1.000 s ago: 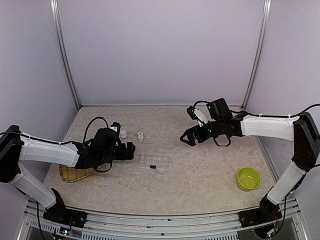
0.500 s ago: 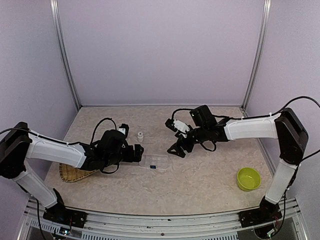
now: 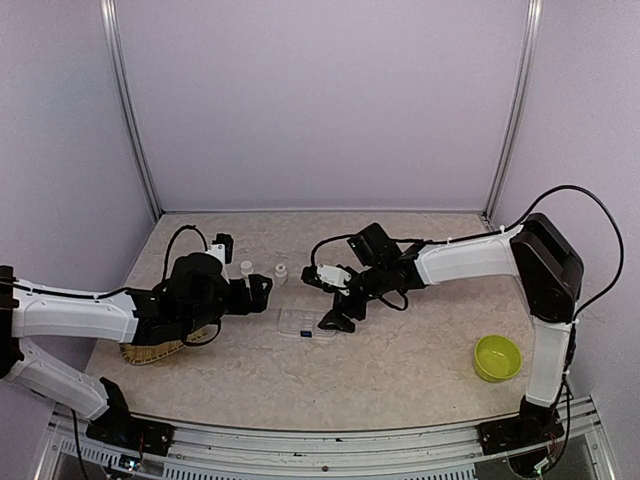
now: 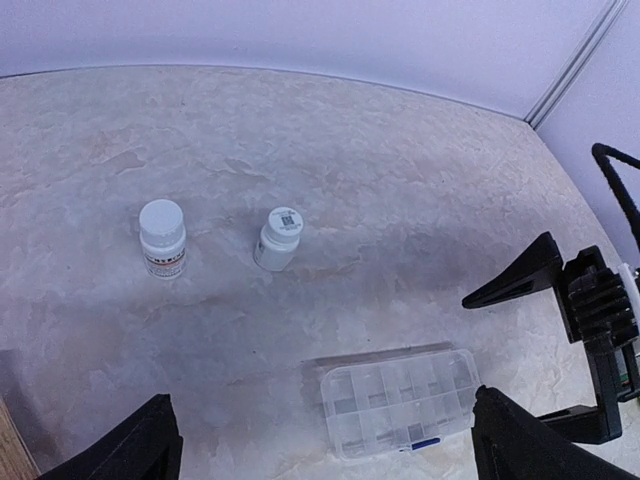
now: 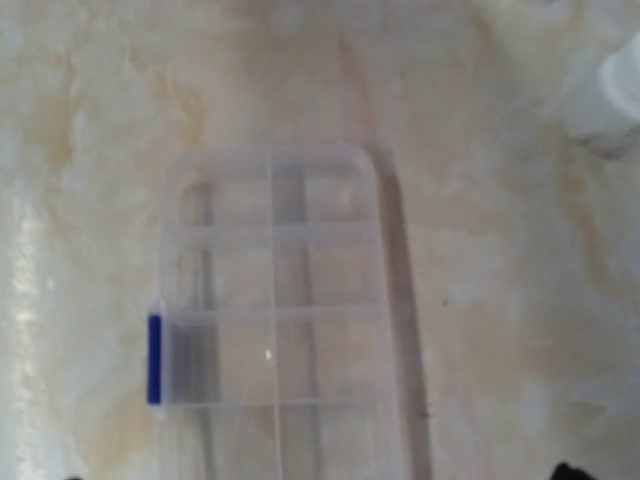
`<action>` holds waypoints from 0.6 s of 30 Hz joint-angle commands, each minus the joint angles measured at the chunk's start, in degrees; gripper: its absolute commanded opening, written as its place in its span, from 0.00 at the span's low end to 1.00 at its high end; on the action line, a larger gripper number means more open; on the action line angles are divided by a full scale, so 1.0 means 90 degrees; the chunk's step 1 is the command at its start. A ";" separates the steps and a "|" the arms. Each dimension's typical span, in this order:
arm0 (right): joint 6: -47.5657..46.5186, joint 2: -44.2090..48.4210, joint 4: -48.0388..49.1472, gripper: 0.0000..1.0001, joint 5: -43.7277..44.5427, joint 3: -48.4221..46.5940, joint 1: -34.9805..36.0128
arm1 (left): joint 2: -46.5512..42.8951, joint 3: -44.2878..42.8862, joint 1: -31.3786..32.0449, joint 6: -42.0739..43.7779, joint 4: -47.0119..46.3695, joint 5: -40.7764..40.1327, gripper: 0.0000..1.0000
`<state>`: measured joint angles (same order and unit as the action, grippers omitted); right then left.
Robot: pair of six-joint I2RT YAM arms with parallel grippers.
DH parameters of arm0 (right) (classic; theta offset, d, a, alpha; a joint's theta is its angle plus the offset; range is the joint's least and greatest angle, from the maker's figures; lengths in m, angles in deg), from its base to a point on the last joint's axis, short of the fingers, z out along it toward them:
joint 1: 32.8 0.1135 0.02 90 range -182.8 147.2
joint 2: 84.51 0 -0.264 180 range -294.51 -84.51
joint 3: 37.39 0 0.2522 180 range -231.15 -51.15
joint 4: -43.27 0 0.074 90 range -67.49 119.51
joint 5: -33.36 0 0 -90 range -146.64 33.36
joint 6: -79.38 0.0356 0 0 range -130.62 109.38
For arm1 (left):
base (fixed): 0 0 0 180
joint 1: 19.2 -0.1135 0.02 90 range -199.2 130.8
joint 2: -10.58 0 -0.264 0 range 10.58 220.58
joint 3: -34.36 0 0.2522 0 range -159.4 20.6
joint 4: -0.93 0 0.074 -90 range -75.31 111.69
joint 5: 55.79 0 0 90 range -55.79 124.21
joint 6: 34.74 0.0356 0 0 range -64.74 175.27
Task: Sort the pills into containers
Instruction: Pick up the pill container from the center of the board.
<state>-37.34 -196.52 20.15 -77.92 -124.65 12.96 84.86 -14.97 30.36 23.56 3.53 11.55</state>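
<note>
Sorting is only just starting. The clear pill box (image 3: 303,322) is sitting mid-table, and no pills are showing in it. The right gripper (image 3: 333,318) at its 3 o'clock and the left gripper (image 3: 262,287) at 10 o'clock are both hanging wide open, holding nothing.

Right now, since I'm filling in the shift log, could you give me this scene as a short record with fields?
container: clear compartment box, between the grippers, blue latch on one side
left gripper: open, empty, left of the box
right gripper: open, empty, at the box's right end
bottles: two white bottles, capped, behind the box
bowl: green bowl, toward the near right
pills: none discernible
</note>
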 commanded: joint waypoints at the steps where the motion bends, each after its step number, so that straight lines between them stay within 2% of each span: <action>1: -0.0194 -0.0252 -0.0323 1.00 -0.0032 -0.0210 0.0052 | -0.0109 0.0141 0.0030 -0.0058 0.0100 -0.0159 0.99; 18: -0.0274 -0.0721 -0.0369 1.00 0.0558 -0.0276 0.0239 | 0.0083 0.0182 0.0030 -0.0134 -0.0034 -0.0101 0.99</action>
<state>-39.53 -200.91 17.00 -75.56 -125.68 14.18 85.03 -14.03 30.36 23.06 3.81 11.23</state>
